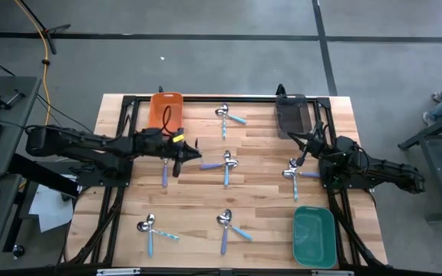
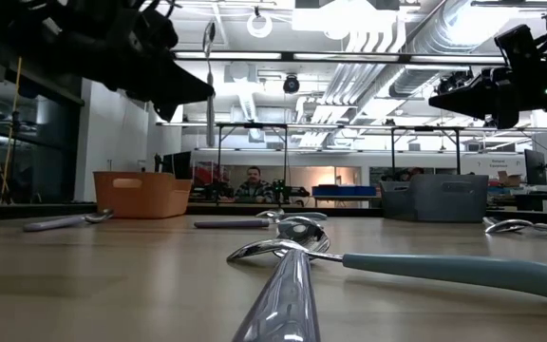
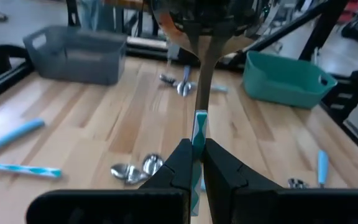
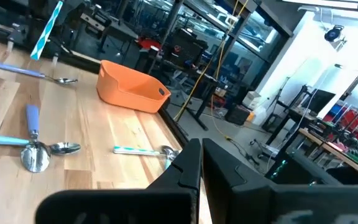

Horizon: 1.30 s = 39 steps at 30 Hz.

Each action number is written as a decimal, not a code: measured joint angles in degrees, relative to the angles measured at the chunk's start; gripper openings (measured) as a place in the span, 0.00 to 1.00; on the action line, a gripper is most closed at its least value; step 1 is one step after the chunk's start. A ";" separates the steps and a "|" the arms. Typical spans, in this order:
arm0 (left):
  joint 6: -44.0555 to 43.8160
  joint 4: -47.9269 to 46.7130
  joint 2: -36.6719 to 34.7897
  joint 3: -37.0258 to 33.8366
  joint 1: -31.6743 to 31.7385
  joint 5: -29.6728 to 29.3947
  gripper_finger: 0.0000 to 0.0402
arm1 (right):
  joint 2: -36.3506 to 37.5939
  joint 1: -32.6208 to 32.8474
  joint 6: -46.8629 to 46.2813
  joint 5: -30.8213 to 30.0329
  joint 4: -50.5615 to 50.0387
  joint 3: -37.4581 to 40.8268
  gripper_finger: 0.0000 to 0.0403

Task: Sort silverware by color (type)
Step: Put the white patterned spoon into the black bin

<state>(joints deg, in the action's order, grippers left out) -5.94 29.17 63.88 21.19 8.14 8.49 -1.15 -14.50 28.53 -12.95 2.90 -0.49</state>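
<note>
My left gripper (image 1: 193, 156) hovers over the table's left-centre, shut on a spoon with a teal-and-white striped handle (image 3: 199, 127). The low view shows that spoon (image 2: 209, 85) upright, bowl on top. Other silverware lies in small clusters: far middle (image 1: 225, 115), centre (image 1: 226, 164), right (image 1: 294, 173), near left (image 1: 150, 228), near middle (image 1: 227, 224). A single purple-handled spoon (image 1: 165, 173) lies just below my left gripper. My right gripper (image 1: 301, 150) waits shut at the table's right side, holding nothing. My left gripper pinches the spoon's striped handle (image 3: 198, 138) between its two fingers (image 3: 178, 167), near the handle's upper end. The fingers come in roughly level from the table's left and lie across the handle. The spoon stands upright, bowl (image 2: 209, 38) up, lifted clear of the table.
An orange bin (image 1: 166, 110) stands at the far left, a grey bin (image 1: 291, 115) at the far right, a green bin (image 1: 314, 236) at the near right. Bare wood lies between the clusters. A person sits in the room beyond the table (image 2: 252, 182).
</note>
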 joint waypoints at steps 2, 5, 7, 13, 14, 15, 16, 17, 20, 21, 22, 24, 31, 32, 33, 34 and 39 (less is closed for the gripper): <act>0.00 2.68 0.00 -0.85 0.00 -0.02 0.02 | 0.00 0.02 -2.60 0.54 -0.04 0.02 0.00; 0.01 5.78 -0.02 -1.83 0.04 -0.03 0.02 | 0.00 0.02 -16.49 3.52 -0.13 0.00 0.00; 0.10 5.83 -0.02 -1.88 0.09 -0.18 0.02 | -0.04 -0.01 -21.09 3.51 0.83 0.02 0.00; 0.59 9.56 2.59 -1.88 -0.02 -0.24 0.02 | 0.00 -0.04 -26.97 8.41 2.87 0.00 0.00; 0.62 11.11 3.74 -1.88 -0.02 -0.24 0.02 | 0.00 -0.04 -28.64 10.16 3.84 0.00 0.00; 0.67 12.62 5.03 -1.86 -0.02 -0.24 0.02 | -0.04 -0.02 -30.34 11.72 5.07 0.00 0.00; 0.74 14.31 6.49 -1.85 -0.01 -0.24 0.02 | -0.30 -0.02 -31.94 13.27 6.74 0.02 0.00; 1.02 16.04 7.85 -1.87 0.00 -0.24 0.02 | -0.62 -0.02 -33.50 14.94 8.33 0.00 0.00; 1.07 23.29 12.69 -1.85 0.00 -0.10 0.02 | -2.76 0.14 -36.15 19.44 10.60 0.02 0.00; 1.07 25.23 14.17 -1.85 0.07 0.05 0.02 | -3.95 0.40 -36.89 19.57 11.14 0.01 0.00; 1.07 27.20 15.58 -1.85 0.09 0.07 0.02 | -5.30 0.76 -37.60 19.13 11.68 0.00 0.00; 1.07 30.83 18.13 -1.73 0.09 0.14 0.02 | -8.62 1.85 -38.04 17.28 13.26 0.00 0.00; 1.11 37.56 22.74 -1.75 0.85 0.37 0.02 | -24.80 6.98 -38.10 13.96 27.15 0.00 0.11; 1.05 37.65 22.82 -1.75 1.05 0.37 0.02 | -27.39 7.70 -38.00 13.33 29.62 0.02 0.13; 1.05 37.64 22.82 -1.75 1.35 0.37 0.02 | -29.87 8.32 -37.98 12.69 31.98 -0.03 0.16; 1.05 37.68 22.82 -1.75 1.49 0.37 0.02 | -32.18 8.85 -38.00 12.02 33.33 -0.17 0.18; 1.05 38.16 22.82 -1.74 1.99 0.37 0.02 | -44.26 10.57 -38.14 11.25 37.39 -4.77 0.31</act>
<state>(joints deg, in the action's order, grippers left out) -4.89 67.32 86.70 19.45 10.13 8.86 -45.41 -3.93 -9.61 -1.69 40.29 -5.27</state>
